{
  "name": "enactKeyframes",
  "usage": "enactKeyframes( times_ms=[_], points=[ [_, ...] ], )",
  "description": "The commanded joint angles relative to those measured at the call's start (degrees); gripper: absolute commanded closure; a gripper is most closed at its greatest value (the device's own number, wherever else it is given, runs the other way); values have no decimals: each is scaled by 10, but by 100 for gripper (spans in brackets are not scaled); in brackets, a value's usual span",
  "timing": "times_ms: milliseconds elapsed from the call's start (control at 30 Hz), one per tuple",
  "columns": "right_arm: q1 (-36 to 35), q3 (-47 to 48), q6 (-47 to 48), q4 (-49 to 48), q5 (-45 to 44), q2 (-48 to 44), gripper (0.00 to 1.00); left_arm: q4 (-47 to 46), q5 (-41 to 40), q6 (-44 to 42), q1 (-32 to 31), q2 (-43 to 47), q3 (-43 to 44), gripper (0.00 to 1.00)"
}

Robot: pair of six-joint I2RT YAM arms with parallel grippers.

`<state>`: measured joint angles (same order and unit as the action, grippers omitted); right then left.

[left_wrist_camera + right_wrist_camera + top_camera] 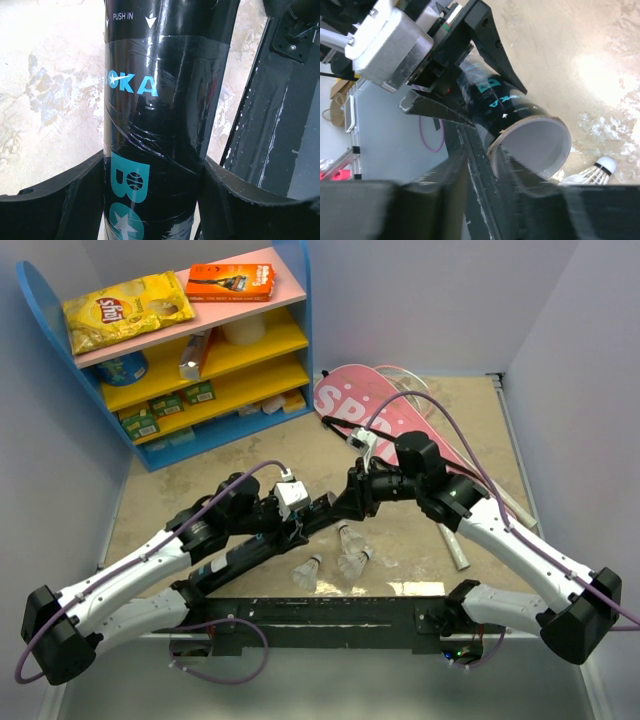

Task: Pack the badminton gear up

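My left gripper (154, 161) is shut on the long black tube (150, 100), which has teal lettering, one finger on each side of it. In the top view the tube (250, 552) slants up to the right from the left gripper (292, 524). Its open pale mouth (535, 142) faces my right gripper (482, 162), whose blurred fingers stand a narrow gap apart at the tube's rim, one beside the mouth, one outside. Three white shuttlecocks (308, 572) (355, 562) (345, 535) lie on the table below the tube end; one shuttlecock (592, 172) shows in the right wrist view. The pink cover (365, 405) lies behind, over the racket (470, 480).
A blue shelf unit (290, 330) stands at the back left, with a yellow chip bag (125, 310) and an orange box (230, 282) on top. A black rail (330, 615) runs along the near table edge. Pale walls close in on both sides.
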<state>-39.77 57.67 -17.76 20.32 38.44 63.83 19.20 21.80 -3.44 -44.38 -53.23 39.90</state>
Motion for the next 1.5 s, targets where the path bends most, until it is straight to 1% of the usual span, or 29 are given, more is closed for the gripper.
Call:
enactKeyframes(
  times_ms=[0, 33, 67, 100, 167, 300, 467, 567, 667, 800, 867, 1100, 1267, 1467],
  points=[
    [-12, 7, -5, -41, 27, -1, 78, -36, 11, 12, -3, 11, 2, 99],
    [-14, 3, -7, -41, 27, -1, 82, -36, 12, 12, -4, 14, 1, 99],
    [-15, 1, -10, -44, 28, -1, 90, -36, 12, 13, -3, 15, -1, 99],
    [-15, -3, -10, -46, 29, -3, 92, -36, 11, 14, -3, 16, -1, 99],
    [-15, -6, -11, -48, 29, -6, 92, -37, 10, 15, -4, 23, -3, 98],
    [-16, -21, -14, -59, 44, -13, 100, -37, 10, 15, -4, 35, -3, 98],
    [-18, -30, -26, -77, 59, -35, 100, -40, 21, 17, -4, 50, -5, 98],
    [-16, -21, -25, -64, 60, -51, 100, -41, 28, 18, -4, 58, -6, 98],
    [-15, -4, -8, -29, 28, -60, 100, -42, 32, 19, -4, 64, -7, 98],
    [-12, -7, -4, -27, 14, -70, 100, -42, 36, 19, -4, 71, -7, 98],
    [-2, -10, -3, -23, 4, -74, 100, -42, 37, 20, -6, 73, -7, 98],
    [75, -21, -18, -31, 18, -100, 100, -42, 36, 19, -9, 86, -6, 98],
    [90, -8, -27, -27, 3, -114, 100, -42, 34, 19, -11, 93, -7, 98],
    [92, 16, -27, -13, -7, -110, 100, -41, 34, 20, -14, 100, -8, 98]
  ],
)
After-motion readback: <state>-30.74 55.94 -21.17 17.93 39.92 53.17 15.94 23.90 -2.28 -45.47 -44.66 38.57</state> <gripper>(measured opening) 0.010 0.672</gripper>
